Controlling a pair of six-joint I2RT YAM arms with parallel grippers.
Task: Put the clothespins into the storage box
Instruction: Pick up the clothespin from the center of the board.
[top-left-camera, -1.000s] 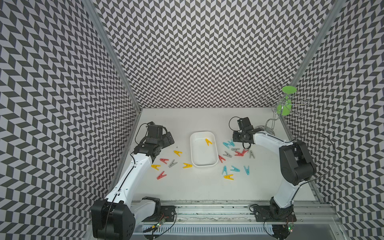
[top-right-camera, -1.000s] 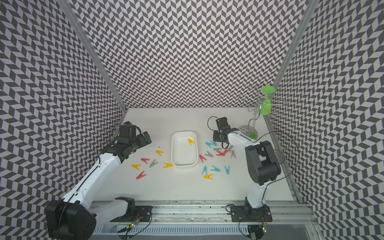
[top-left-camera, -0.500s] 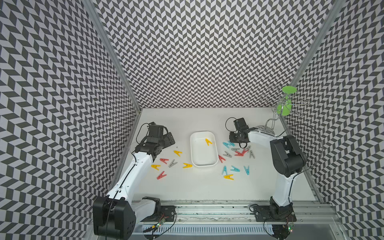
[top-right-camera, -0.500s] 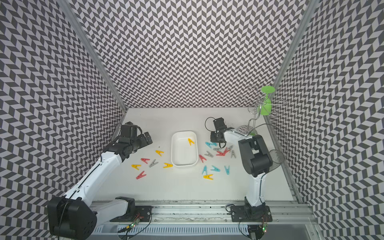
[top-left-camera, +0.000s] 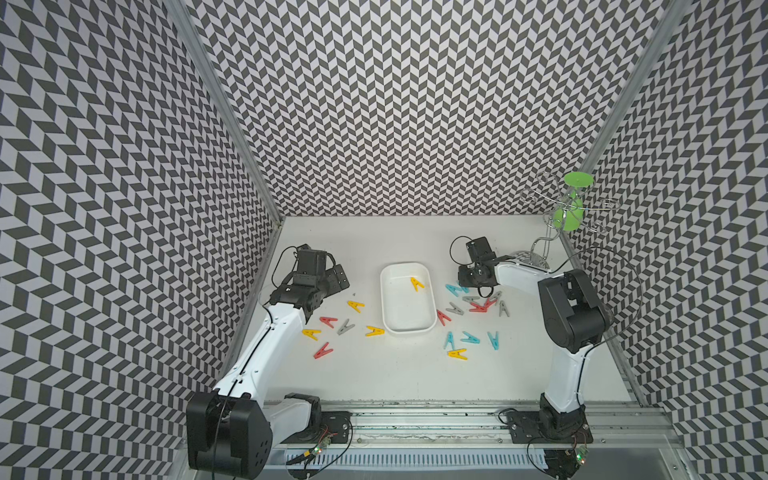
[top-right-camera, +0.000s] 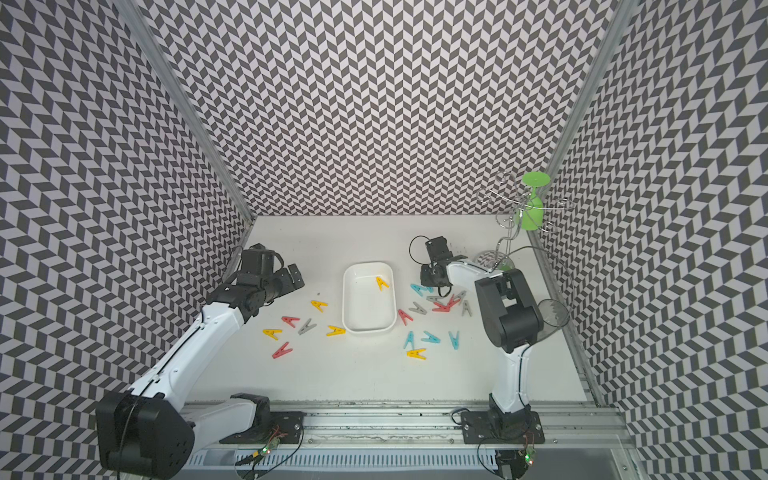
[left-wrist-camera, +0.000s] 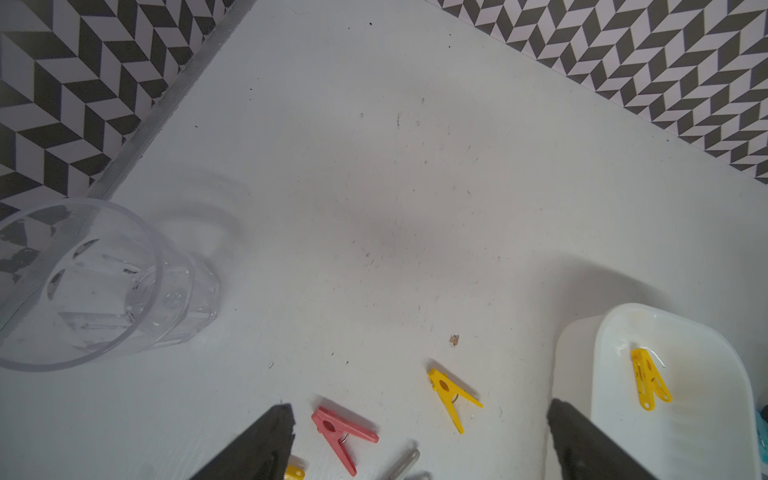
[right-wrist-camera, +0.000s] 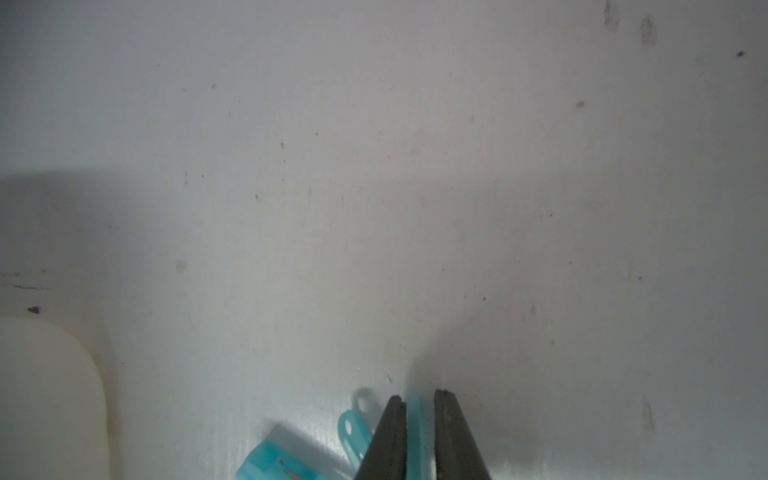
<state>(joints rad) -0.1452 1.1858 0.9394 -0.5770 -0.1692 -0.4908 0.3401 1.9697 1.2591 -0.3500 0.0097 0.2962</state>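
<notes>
The white storage box (top-left-camera: 385, 299) (top-right-camera: 367, 331) sits mid-table with one yellow clothespin (top-left-camera: 417, 284) (left-wrist-camera: 648, 380) inside. Several clothespins lie on the table on both sides of it: yellow (top-left-camera: 355, 306), red (top-left-camera: 328, 321) and grey (top-left-camera: 345, 326) to its left, light blue (top-left-camera: 469, 338), red (top-left-camera: 478, 307) and grey (top-left-camera: 503, 308) to its right. My right gripper (top-left-camera: 465, 286) (right-wrist-camera: 419, 399) is down at the table beside the box's far right corner, shut on a leg of a light blue clothespin (right-wrist-camera: 415, 419). My left gripper (top-left-camera: 334, 279) (left-wrist-camera: 419, 409) hangs open above the left group, nothing between its fingers.
A clear cup (left-wrist-camera: 95, 286) stands upright near the left wall. Another clear cup (top-right-camera: 552, 316) stands behind my right arm's elbow. A wire stand with a green glass (top-left-camera: 571, 208) occupies the back right corner. Patterned walls close three sides.
My right gripper's jaws have narrowed onto the light blue clothespin, and the right arm's elbow has swung in toward the table. The left arm has barely moved.
</notes>
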